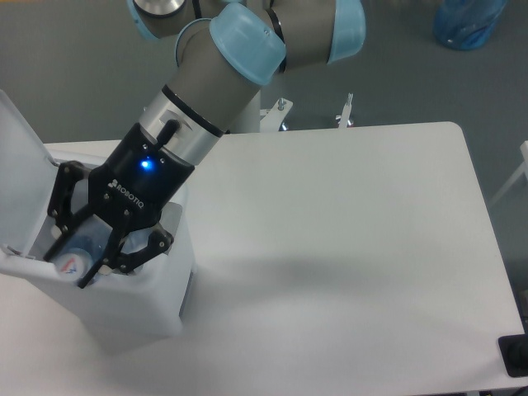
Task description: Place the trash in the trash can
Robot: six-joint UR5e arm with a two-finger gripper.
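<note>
While hanging over open trash can (124,309) at table's nine o'clock, my gripper (70,262) is clamping crushed bottle (76,256), white cap pointing toward seven o'clock, inside bin mouth.

place: robot lab | evidence: industrial arm (239,66); bare white table (355,247); grey floor (82,74)

The arm reaches down from the top of the view toward the lower left, its grey forearm and pale blue joint covers slanting steeply. The black gripper (73,257) points down and left, a blue light glowing on its body. Its jaws are closed around a crushed bottle (74,256), cap end toward the camera.
</note>
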